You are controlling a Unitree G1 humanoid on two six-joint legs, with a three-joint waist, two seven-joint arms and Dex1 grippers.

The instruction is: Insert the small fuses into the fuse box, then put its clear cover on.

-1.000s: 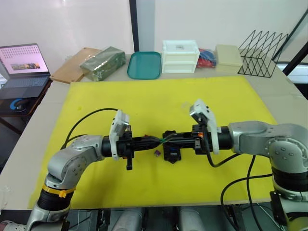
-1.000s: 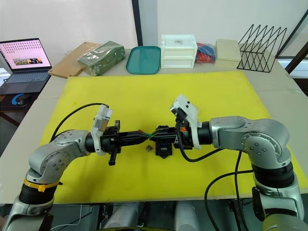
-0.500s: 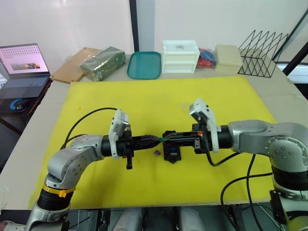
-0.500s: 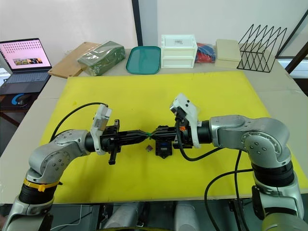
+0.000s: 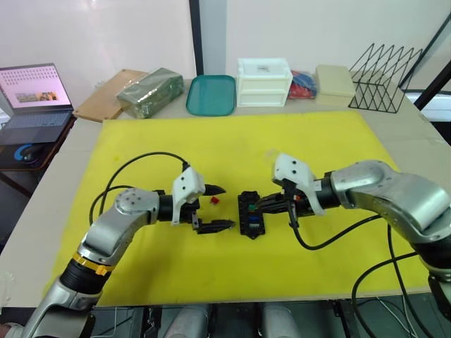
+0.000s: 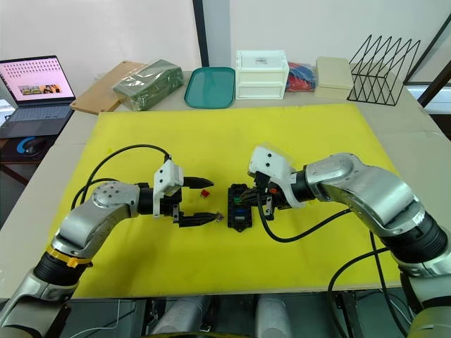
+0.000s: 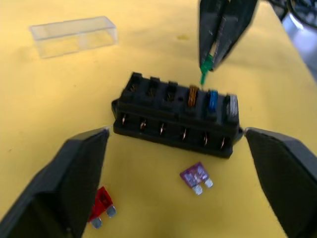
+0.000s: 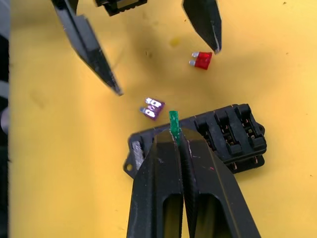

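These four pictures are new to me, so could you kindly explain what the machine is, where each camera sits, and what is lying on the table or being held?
It is a humanoid robot with two arms, each ending in a two-fingered gripper. Two pictures come from its head, looking down at a yellow mat; the other two come from cameras on its wrists, looking along the fingers.

On the mat lies a black fuse box with amber, blue and grey fuses already seated at one end. A red fuse and a purple fuse lie loose beside it, and the clear cover waits further off.

The right gripper is shut on a green fuse, held just above the box. The left gripper is open and empty, near the red fuse.
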